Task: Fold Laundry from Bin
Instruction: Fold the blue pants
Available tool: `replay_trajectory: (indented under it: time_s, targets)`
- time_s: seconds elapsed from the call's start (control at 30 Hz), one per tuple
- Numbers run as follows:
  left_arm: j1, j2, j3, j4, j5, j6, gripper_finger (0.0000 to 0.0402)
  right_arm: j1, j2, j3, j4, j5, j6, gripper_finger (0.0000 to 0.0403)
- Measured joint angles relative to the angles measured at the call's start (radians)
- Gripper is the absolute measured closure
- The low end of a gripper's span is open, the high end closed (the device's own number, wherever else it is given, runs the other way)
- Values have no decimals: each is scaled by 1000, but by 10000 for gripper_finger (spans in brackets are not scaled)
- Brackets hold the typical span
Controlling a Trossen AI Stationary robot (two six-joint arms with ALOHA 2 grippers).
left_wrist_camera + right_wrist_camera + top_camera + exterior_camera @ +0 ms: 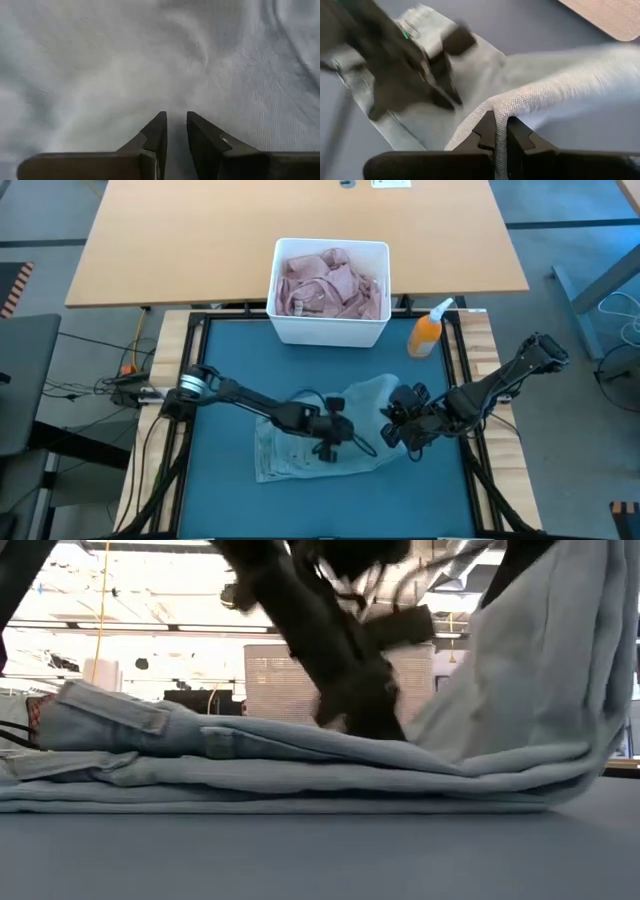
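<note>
On the teal mat (220, 470) that covers the near part of the tabletop, the light blue denim jeans (300, 455) lie folded in flat layers near the mat's centre. The left pincer (333, 442) is moving at a tilt just over the jeans; its fingers (156, 135) stand only slightly apart, with denim filling the view behind them, and nothing is seen caught between them. The right pincer (398, 430) is just beside the right end of the jeans, toward the mat's right edge. Its fingers (488, 131) are pressed together on a raised fold of denim, and that end of the garment (540, 680) rises off the mat in the low view while the remainder stays flat.

At the mat's far edge, centred, stands the white bin (330, 328), holding crumpled dusty pink laundry (330, 285). An orange spray bottle (428, 332) stands just beside the bin, toward the far right corner of the mat.
</note>
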Motion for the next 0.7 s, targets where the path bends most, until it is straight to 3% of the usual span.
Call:
replay_trajectory:
  time_s: [0.2, 0.33, 0.43, 0.53, 0.63, 0.7]
  targets:
    - [-14, -229, -46, -274, 12, -32, 369, 1, 0, 0, -42, -5, 2, 370]
    - [-58, -402, -217, -281, 29, -109, 385, 1, 0, 0, -74, -6, 3, 371]
    - [-111, -503, -449, -70, 50, -223, 395, 1, 0, 0, -90, -6, -1, 371]
    - [-167, -529, -667, 297, 61, -337, 400, -2, 0, 0, -106, -6, -4, 370]
    - [-194, -479, -769, 599, 42, -410, 401, -17, -2, 3, -114, -17, -19, 371]
    - [-192, -424, -771, 627, 32, -434, 401, -28, -3, 21, -117, -31, -31, 371]
